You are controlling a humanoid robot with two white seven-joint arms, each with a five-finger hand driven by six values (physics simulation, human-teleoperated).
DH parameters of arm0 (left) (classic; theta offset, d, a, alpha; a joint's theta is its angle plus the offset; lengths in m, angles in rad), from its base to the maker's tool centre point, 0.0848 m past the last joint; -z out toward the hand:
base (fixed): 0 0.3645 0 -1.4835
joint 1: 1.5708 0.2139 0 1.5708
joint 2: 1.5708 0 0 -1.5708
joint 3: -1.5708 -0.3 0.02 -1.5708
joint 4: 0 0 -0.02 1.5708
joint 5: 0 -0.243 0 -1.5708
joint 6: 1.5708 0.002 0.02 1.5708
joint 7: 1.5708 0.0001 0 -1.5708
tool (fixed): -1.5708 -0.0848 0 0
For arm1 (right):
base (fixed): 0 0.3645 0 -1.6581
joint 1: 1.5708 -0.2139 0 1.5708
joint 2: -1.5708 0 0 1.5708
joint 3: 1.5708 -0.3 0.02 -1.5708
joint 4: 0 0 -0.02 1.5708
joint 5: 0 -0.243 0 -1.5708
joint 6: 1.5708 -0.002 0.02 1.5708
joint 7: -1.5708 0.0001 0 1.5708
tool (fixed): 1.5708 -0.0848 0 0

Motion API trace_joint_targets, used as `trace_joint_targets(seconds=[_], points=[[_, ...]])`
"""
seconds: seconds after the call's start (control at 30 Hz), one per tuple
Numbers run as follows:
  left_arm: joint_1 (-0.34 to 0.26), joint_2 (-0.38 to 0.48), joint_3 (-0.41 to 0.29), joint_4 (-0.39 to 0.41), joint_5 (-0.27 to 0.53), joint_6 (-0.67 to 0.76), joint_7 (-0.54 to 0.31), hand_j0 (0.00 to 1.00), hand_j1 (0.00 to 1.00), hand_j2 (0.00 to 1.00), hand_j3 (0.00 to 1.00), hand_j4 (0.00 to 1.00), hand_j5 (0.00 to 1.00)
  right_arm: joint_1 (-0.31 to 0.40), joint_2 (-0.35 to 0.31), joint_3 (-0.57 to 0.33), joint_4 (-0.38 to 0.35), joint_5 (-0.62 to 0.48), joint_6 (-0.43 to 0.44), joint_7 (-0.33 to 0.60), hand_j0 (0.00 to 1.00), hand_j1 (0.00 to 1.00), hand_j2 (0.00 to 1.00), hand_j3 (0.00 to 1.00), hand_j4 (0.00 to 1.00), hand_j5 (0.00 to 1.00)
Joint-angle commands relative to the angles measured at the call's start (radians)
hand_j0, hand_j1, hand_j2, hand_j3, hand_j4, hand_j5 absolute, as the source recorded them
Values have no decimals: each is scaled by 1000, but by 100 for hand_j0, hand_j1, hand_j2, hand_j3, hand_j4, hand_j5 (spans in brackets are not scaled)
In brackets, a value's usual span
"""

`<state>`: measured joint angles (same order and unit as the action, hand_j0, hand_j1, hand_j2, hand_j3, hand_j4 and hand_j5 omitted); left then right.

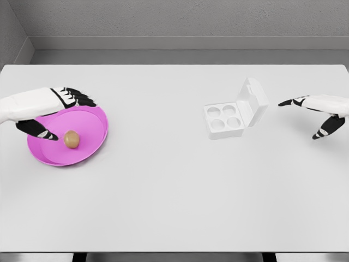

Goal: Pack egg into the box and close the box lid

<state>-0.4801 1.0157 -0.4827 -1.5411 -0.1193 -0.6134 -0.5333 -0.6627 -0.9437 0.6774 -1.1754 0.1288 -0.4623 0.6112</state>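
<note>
A brown egg (72, 139) lies on a pink plate (90, 150) at the left of the white table. My left hand (62, 112) hovers over the plate's left half, fingers spread; its thumb tip sits just left of the egg and nothing is held. A white egg box (224, 120) with four empty cups stands right of centre, its lid (253, 100) raised and leaning back to the right. My right hand (313, 115) hangs open to the right of the box, apart from the lid, index finger pointing toward it.
The white table (163, 196) spans the whole view, with a grey wall behind its far edge. Nothing else stands on it besides the plate and the box.
</note>
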Motion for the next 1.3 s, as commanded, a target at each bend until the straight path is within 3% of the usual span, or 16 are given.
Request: trace_joint_targets(seconds=[0.0, 0.07, 0.53, 0.73, 0.83, 1.27], points=[[0, 6, -1, 15, 9, 3, -22, 100, 100, 100, 100, 100, 100, 0, -1, -1, 3, -5, 2, 0, 100, 100, 100, 100, 100, 100], [3, 15, -1, 7, 10, 3, -16, 100, 100, 100, 100, 100, 100, -5, 0, -1, 3, 72, 21, 0, 100, 100, 100, 100, 100, 100], [18, -9, -47, 58, 7, 3, -4, 100, 100, 100, 100, 100, 100, -26, 2, -4, 10, 74, 22, 0, 100, 100, 100, 100, 100, 100], [8, -71, -33, 88, -151, 3, -7, 100, 100, 100, 100, 100, 100, -25, 8, -9, 31, 75, 13, 0, 100, 100, 100, 100, 100, 100], [6, -80, -33, 148, -155, 3, -5, 100, 100, 100, 100, 100, 100, -28, 10, -13, 33, 78, 11, 0, 100, 100, 100, 100, 100, 100], [-3, -121, -43, 170, -155, 3, -5, 100, 100, 100, 100, 100, 100, -63, 29, -10, 34, 78, 17, 0, 100, 100, 100, 100, 100, 100]])
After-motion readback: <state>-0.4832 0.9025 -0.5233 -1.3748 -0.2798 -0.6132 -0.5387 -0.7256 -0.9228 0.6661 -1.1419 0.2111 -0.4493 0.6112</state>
